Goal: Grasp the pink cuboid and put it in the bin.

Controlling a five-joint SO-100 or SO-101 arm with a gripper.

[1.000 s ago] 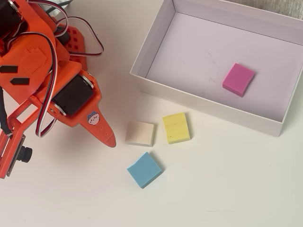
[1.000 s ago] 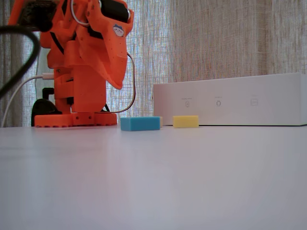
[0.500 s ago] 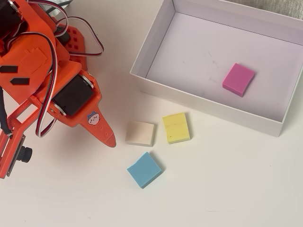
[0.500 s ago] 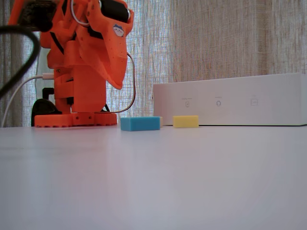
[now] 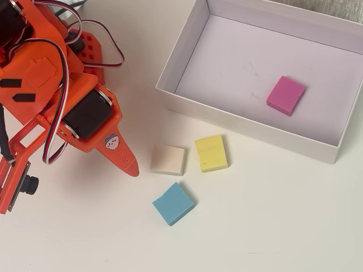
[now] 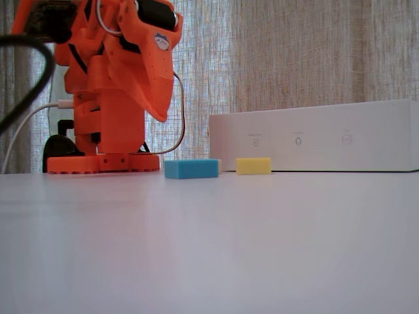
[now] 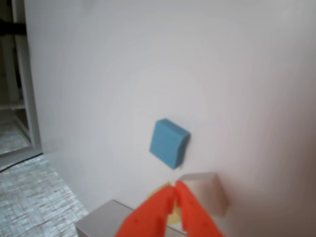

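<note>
The pink cuboid (image 5: 286,95) lies flat inside the bin (image 5: 247,122), toward its 3 o'clock side in the overhead view. The end effector (image 7: 175,184) is empty, tips closed together.

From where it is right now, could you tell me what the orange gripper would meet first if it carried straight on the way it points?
Probably the bare white table. In the wrist view the closed orange gripper aims roughly toward the flat blue foam block, but overhead its tip sits left of the blocks, so depth is unclear.
</note>
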